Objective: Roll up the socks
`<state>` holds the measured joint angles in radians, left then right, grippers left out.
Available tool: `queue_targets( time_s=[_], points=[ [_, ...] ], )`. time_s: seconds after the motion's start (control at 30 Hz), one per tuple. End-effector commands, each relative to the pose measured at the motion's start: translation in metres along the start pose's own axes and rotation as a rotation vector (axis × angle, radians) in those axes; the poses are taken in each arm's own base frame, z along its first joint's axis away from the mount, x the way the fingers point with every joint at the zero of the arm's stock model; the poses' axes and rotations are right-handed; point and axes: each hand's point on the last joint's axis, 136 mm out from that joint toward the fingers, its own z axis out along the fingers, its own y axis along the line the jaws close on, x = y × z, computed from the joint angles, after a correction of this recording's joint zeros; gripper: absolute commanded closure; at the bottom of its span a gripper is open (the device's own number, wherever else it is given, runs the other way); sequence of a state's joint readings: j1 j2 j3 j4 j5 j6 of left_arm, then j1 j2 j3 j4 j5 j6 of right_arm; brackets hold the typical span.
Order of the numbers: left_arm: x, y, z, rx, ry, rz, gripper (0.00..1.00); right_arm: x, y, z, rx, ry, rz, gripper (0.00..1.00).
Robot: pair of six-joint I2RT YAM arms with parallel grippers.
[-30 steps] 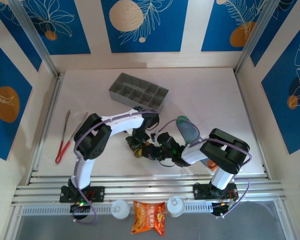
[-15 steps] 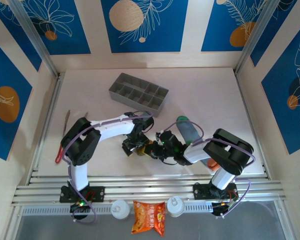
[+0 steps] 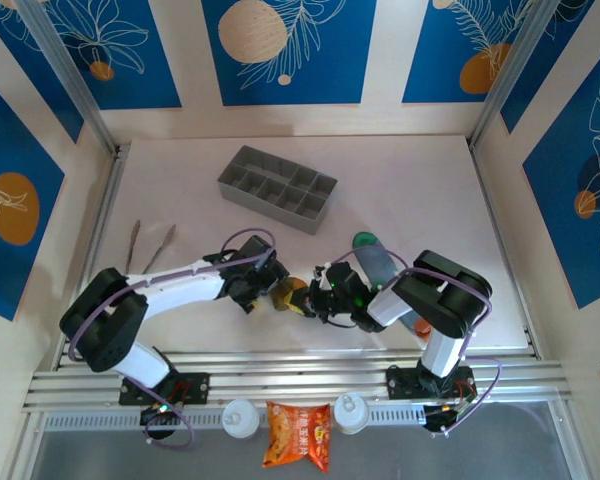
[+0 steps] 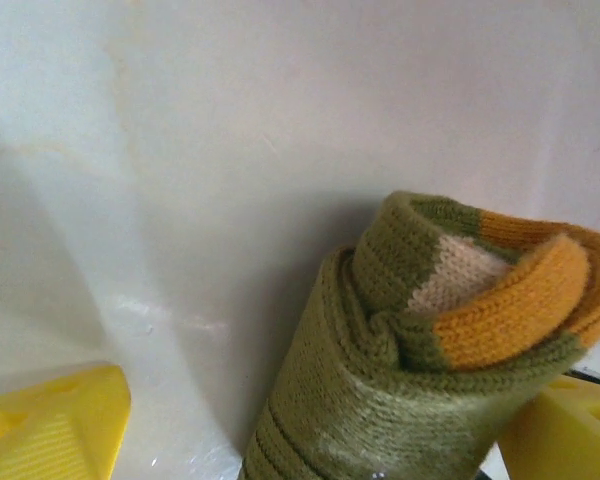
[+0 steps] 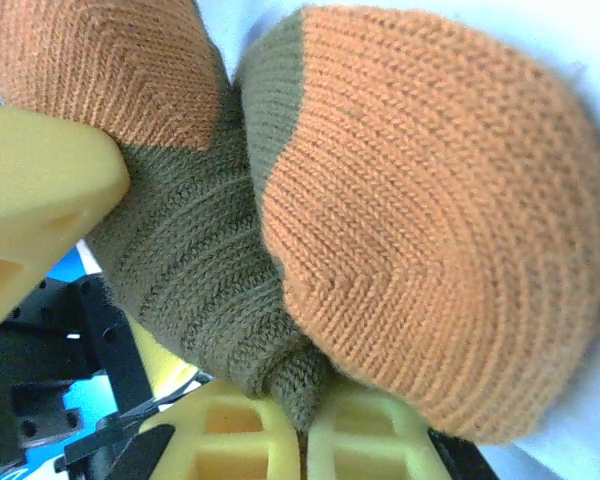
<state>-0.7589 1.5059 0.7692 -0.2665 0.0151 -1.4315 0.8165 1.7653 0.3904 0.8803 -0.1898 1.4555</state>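
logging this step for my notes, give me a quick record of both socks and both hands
olive sock: rolled up, orange toe on the outside
left hand: open, straddling the roll
right hand: shut, pinching the olive sock
grey-blue sock: lying flat, not yet rolled

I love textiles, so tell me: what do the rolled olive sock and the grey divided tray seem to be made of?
The olive sock looks like knitted yarn, soft and matte: ribs and stitch loops show. The grey tray looks like rigid plastic, smooth and dull, judging by its thin even walls, though it is small in view.
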Motion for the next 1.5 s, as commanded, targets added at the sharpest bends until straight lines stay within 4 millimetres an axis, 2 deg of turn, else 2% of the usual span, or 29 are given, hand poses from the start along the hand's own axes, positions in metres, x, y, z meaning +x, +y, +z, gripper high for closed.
queue_targets(
  time_s=[0.0, 0.13, 0.3, 0.4, 0.43, 0.5, 0.57, 0.67, 0.87, 1.07, 1.2, 1.3, 1.47],
  points=[
    [-0.011, -0.018, -0.003, 0.114, -0.044, 0.029, 0.19, 0.023, -0.14, -0.03, 0.487, 0.009, 0.276, 1.0],
    [-0.004, -0.014, 0.003, 0.115, -0.015, 0.066, 0.34, 0.024, -0.143, -0.031, 0.497, 0.021, 0.312, 1.0],
    [-0.005, -0.01, 0.005, 0.102, -0.023, 0.112, 0.43, 0.027, -0.15, -0.032, 0.506, 0.045, 0.365, 1.0],
    [-0.001, -0.001, 0.013, 0.072, -0.001, 0.125, 0.45, 0.025, -0.149, -0.031, 0.495, 0.049, 0.374, 1.0],
    [0.001, 0.003, 0.016, 0.061, 0.008, 0.127, 0.45, 0.025, -0.149, -0.03, 0.493, 0.052, 0.378, 1.0],
    [0.004, 0.008, 0.018, 0.056, 0.013, 0.126, 0.38, 0.024, -0.148, -0.029, 0.492, 0.063, 0.383, 1.0],
    [0.004, 0.004, 0.016, 0.1, 0.006, 0.122, 0.28, 0.023, -0.148, -0.028, 0.493, 0.068, 0.389, 1.0],
    [0.003, -0.003, 0.008, 0.14, -0.004, 0.117, 0.19, 0.024, -0.15, -0.028, 0.496, 0.076, 0.397, 1.0],
    [0.002, -0.008, -0.012, 0.209, -0.021, 0.111, 0.12, 0.023, -0.151, -0.029, 0.503, 0.082, 0.412, 1.0],
    [0.006, -0.002, -0.014, 0.263, 0.015, 0.174, 0.25, 0.021, -0.149, -0.028, 0.499, 0.098, 0.421, 1.0],
    [0.003, -0.014, -0.011, 0.318, 0.023, 0.215, 0.35, 0.02, -0.148, -0.027, 0.498, 0.105, 0.429, 1.0],
    [0.006, -0.02, -0.003, 0.319, 0.051, 0.249, 0.4, 0.019, -0.147, -0.026, 0.494, 0.112, 0.429, 1.0],
    [0.012, -0.012, 0.015, 0.287, 0.084, 0.272, 0.46, 0.017, -0.146, -0.026, 0.491, 0.117, 0.431, 1.0]
  ],
)
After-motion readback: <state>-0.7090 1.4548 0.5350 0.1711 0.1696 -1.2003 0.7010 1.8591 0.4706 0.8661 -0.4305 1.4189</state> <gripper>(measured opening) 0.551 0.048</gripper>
